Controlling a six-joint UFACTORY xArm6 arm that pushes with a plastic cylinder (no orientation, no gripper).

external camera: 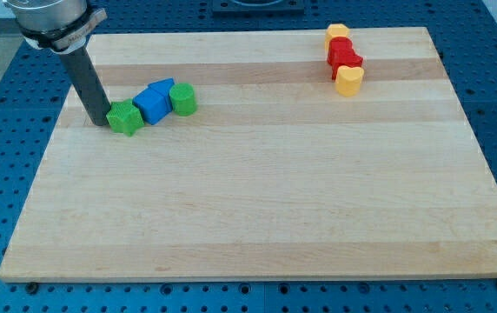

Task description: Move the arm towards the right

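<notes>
Wooden worktop (pixel 257 217) carries 2 clusters, well apart. Near the view's top left, 4 blocks sit in a touching row: a green star-shaped block, a blue cube, a blue triangular block (pixel 154 102), and a green cylinder (pixel 182 99), the row rising slightly toward the view's right. Near the top right, 4 more are in a tight column along the board: a yellow block (pixel 337 33), a round red block (pixel 345 55), a red star, and a yellow heart-like block (pixel 348 80). The end effector is a plain dark rod, so there is nothing to open or close and it holds nothing; my tip (pixel 97 122) rests on the board just left of the green star, touching it or nearly so; cannot tell which. Judgement: that placement suits a rightward move, since the row lies directly in the path and would likely be shoved along. Board right of the row is open until the far cluster.
</notes>
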